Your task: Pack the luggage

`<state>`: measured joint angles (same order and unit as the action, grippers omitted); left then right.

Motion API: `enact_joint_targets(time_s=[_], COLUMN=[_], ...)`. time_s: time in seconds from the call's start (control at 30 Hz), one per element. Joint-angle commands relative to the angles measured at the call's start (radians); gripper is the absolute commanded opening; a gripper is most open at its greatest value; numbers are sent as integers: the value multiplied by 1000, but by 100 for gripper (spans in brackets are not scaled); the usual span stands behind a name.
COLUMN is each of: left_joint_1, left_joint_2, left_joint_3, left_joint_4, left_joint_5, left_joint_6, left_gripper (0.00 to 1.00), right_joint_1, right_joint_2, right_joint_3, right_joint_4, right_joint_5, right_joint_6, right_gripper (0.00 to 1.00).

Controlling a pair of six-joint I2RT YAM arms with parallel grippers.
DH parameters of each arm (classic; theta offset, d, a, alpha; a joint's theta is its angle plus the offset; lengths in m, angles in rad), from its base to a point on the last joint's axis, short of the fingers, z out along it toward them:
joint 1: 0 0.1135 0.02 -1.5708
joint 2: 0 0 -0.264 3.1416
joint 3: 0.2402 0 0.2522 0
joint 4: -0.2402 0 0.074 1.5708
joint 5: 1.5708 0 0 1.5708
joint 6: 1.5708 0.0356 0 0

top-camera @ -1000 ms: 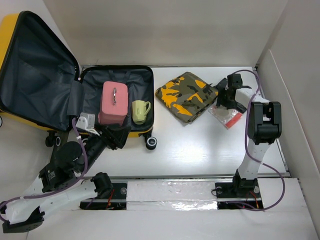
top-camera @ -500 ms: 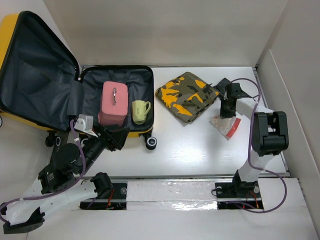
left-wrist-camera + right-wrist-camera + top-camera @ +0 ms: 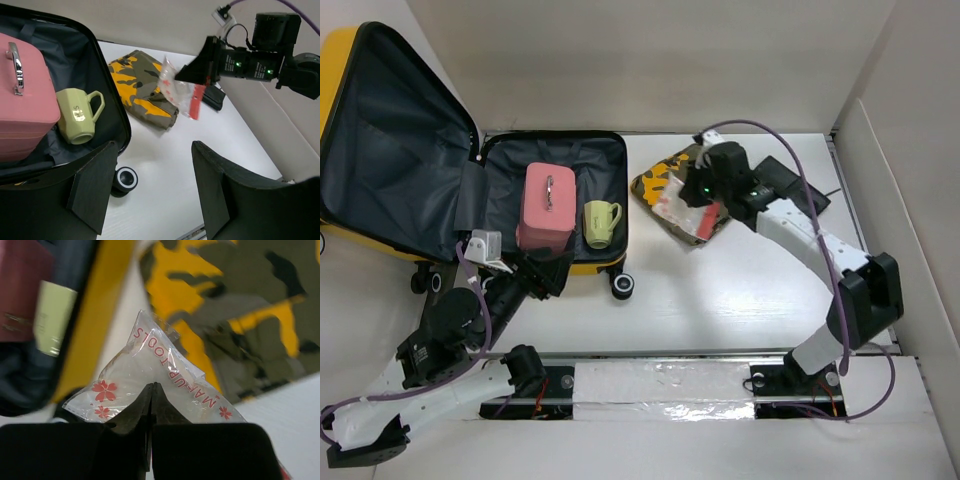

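Right pincer (image 3: 151, 390): mine, clenched on a clear plastic packet (image 3: 150, 375) with red flower print; the lettering is legible in the right wrist view only.
Packet position: the left wrist view shows it hanging over the camouflage fabric pouch (image 3: 140, 90), at the middle of the far edge.
Left pincer (image 3: 152, 150): mine, released, at the suitcase's near rim.
Luggage: yellow hard-shell suitcase (image 3: 400, 150), open, at the far-left corner; full lid visible in the top view only.
Contents: pink boxy case (image 3: 548, 205) and pale green mug (image 3: 600, 222), side by side.
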<state>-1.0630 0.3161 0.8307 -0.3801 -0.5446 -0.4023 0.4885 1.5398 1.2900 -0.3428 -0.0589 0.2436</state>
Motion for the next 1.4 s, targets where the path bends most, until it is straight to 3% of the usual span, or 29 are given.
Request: enact_joint_targets(time_s=[0.0, 0.27, 0.33, 0.37, 0.43, 0.47, 0.57, 0.63, 0.73, 0.83, 0.87, 0.9, 0.97, 1.07, 1.13, 1.17, 1.2, 1.27, 1.3, 1.37], left_joint_1=[6, 6, 6, 6, 6, 6, 6, 6, 6, 6, 6, 6, 6, 6, 15, 15, 15, 15, 15, 15], left_joint_2=[-25, -25, -17, -14, -6, -3, 6, 17, 26, 26, 26, 25, 18, 11, 9, 8, 6, -2, -5, -12], left_joint_3=[-4, -8, -8, -8, -8, -8, -8, -8, -7, -7, -7, -7, -7, -10, -12, -12, -12, -15, -16, -16], left_joint_4=[26, 6, 4, 1, -2, -5, -3, -3, -5, -6, -6, -3, 3, 15, 18, 20, 21, 27, 29, 32], left_joint_5=[-64, -112, -120, -120, -124, -126, -132, -130, -135, -135, -135, -132, -126, -104, -89, -84, -78, -63, -58, -45], left_joint_6=[-15, -35, -38, -40, -46, -46, -46, -44, -44, -44, -44, -43, -38, -26, -23, -20, -20, -15, -15, -13], left_gripper=[58, 58, 58, 58, 58, 58, 58, 58, 58, 58, 58, 58, 58, 58, 58, 58, 58, 58, 58, 58], right_joint_1=[99, 234, 234, 234, 213, 213, 190, 177, 116, 47, -17, -54, -176, -315, -442, -479, -508, -568, -582, -611], right_joint_2=[103, 508, 600, 623, 670, 683, 685, 651, 560, 418, 381, 309, 243, 140, 103, 77, 69, 68, 75, 103], right_joint_3=[109, 506, 548, 569, 623, 632, 640, 583, 469, 326, 224, 171, 16, -116, -213, -228, -241, -225, -210, -144], right_joint_4=[259, 542, 642, 651, 691, 705, 749, 774, 814, 841, 837, 811, 765, 627, 564, 541, 489, 427, 357, 273], right_joint_5=[-105, -209, -185, -171, -154, -156, -180, -151, -159, -156, -154, -150, -104, 43, 155, 181, 220, 345, 385, 441], right_joint_6=[113, 380, 492, 512, 568, 592, 638, 619, 586, 525, 507, 472, 427, 355, 320, 306, 290, 240, 226, 175], right_gripper=[0, 0, 10, 25, 43, 58, 71, 73, 70, 48, 27, 17, 7, 4, 11, 20, 41, 62, 77, 82])
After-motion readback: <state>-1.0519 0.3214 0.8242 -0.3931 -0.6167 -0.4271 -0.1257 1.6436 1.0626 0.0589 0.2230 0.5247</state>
